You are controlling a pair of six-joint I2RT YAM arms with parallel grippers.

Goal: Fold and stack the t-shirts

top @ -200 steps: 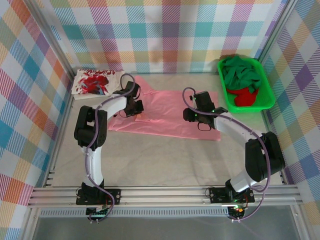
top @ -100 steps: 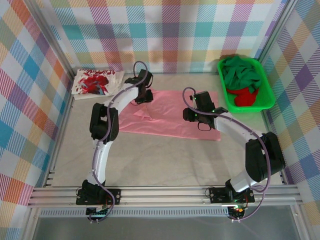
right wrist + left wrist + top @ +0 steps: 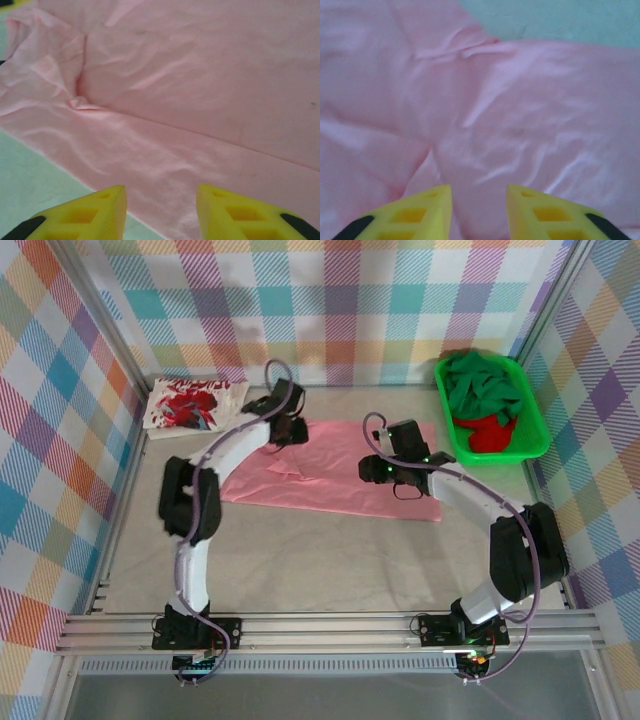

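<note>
A salmon-pink t-shirt (image 3: 340, 475) lies spread flat across the middle of the table, with a small fold near its left part. My left gripper (image 3: 286, 432) hovers over its back left edge; in the left wrist view the left gripper (image 3: 477, 190) is open, its yellow fingers (image 3: 427, 205) apart above the wrinkled pink t-shirt (image 3: 520, 110) with nothing between them. My right gripper (image 3: 384, 469) is over the shirt's right half, and in its own view the right gripper (image 3: 160, 191) is open above the pink t-shirt's (image 3: 200, 90) near edge. A white t-shirt with red print (image 3: 190, 405) lies folded at the back left.
A bright green tray (image 3: 535, 435) at the back right holds a crumpled dark green t-shirt (image 3: 482, 385) and a red t-shirt (image 3: 492, 436). Grey table (image 3: 320, 560) stretches bare in front of the pink shirt. Checked walls close in the back and sides.
My left gripper moved from the pink shirt's left part toward its back edge and opened, letting go of the cloth. The right gripper stayed almost still.
</note>
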